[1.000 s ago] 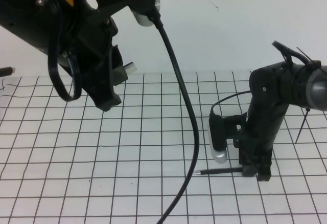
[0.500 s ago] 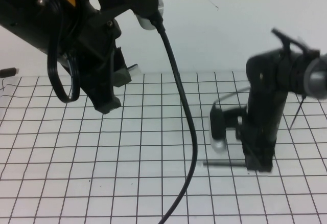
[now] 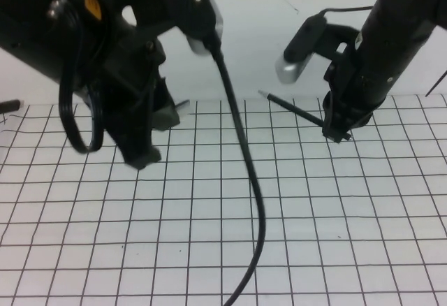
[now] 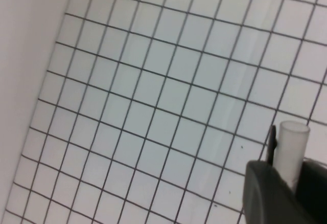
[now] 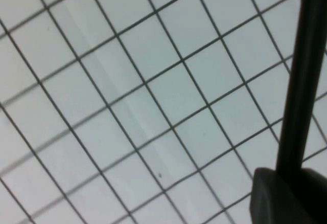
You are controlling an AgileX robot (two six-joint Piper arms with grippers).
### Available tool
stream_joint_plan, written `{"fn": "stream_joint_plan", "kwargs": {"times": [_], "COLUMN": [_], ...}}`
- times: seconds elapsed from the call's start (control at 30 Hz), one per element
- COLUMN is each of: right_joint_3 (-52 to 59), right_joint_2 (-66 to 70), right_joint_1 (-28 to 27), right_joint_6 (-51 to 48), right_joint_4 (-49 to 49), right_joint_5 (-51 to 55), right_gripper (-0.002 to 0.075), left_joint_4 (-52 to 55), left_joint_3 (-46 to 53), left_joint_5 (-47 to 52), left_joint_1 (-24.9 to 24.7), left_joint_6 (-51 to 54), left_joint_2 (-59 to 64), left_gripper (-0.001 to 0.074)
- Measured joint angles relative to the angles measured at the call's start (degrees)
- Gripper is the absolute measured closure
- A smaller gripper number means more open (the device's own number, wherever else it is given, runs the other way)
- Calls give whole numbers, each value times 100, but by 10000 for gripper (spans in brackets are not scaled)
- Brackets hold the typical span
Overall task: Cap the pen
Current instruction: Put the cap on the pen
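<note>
My right gripper is raised above the back right of the grid mat and is shut on the thin black pen. The pen points left and slightly up, and its silver tip is bare. In the right wrist view the pen runs out from between the fingers. My left gripper hangs above the back left of the mat, shut on the cap. In the left wrist view the cap is a pale tube with a dark clip, standing out from the fingers. Pen tip and cap are about three squares apart.
A thick black cable hangs from the left arm and runs down across the middle of the white grid mat to its front edge. The right arm's wrist camera sticks out above the pen. A white wall stands behind.
My right gripper has lifted the pen off the front right of the mat, up and toward the back, and the tip now tilts upward. My left arm has shifted slightly lower.
</note>
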Motion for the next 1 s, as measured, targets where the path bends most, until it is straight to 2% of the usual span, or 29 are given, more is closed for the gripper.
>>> {"fn": "stream_joint_plan", "kwargs": {"times": [0.13, 0.4, 0.7, 1.0], "right_joint_3": [99, 1186, 2496, 3189], "right_joint_2": [-248, -1076, -2102, -3241], "right_joint_1": [-11, -11, -11, -11], "right_joint_6": [1123, 1109, 1073, 789], "right_joint_4": [0, 265, 808, 1514], "right_joint_5": [0, 0, 0, 0], "right_gripper": [729, 729, 729, 729], "left_joint_4": [0, 22, -423, -533], "left_joint_3": [302, 699, 1294, 2787], "left_joint_5": [-12, -12, -71, -1296], "left_joint_1": [0, 0, 0, 0], "left_joint_6": [357, 398, 364, 484], "left_joint_2": [-164, -844, -1608, -1958], "left_gripper": [659, 659, 659, 659]}}
